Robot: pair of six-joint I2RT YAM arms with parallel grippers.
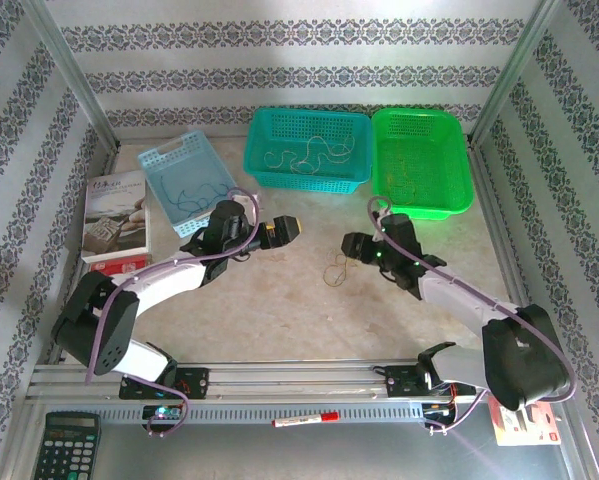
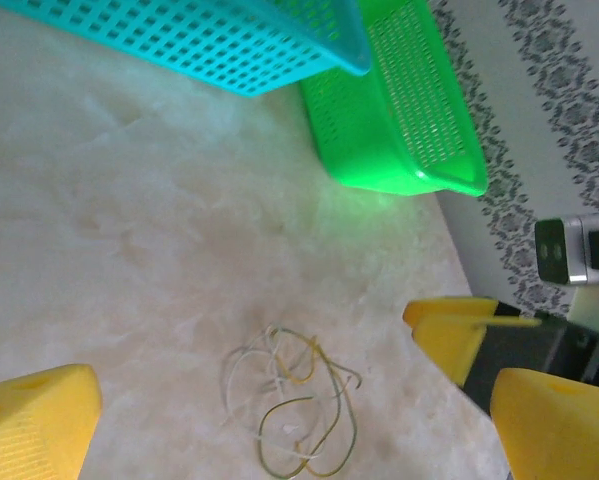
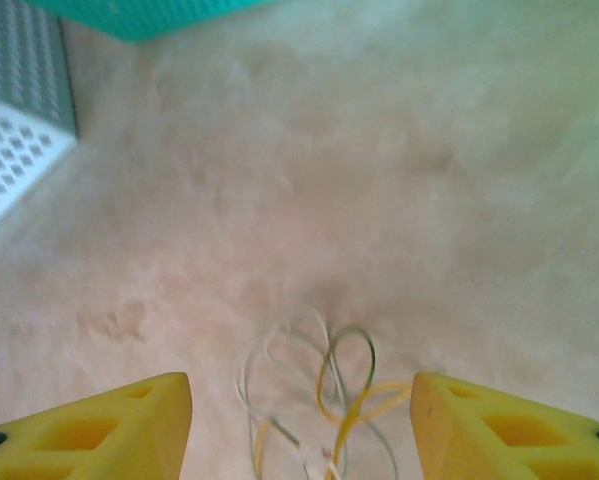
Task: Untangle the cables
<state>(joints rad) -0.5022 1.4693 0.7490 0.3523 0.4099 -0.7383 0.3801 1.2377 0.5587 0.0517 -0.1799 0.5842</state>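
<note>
While thin, loopy white and tan cables (image 1: 336,270) lie clumped on mottled table (image 1: 279,320) | left gripper (image 1: 291,229): fingers (image 2: 39,420) wide apart | right gripper (image 1: 351,243): fingers (image 3: 499,430) parted, empty.

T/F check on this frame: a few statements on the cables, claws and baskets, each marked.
1. The cable clump lies on the table between the left claw and the right claw. True.
2. The left claw is shut on a cable. False: it is open and holds nothing.
3. In the top view, the green basket sits right of the teal basket. True.
4. The teal basket is empty. False: a thin cable lies in it.
5. The right claw holds the clump off the table. False: its fingers stand apart on either side of the clump, which lies on the table.
</note>
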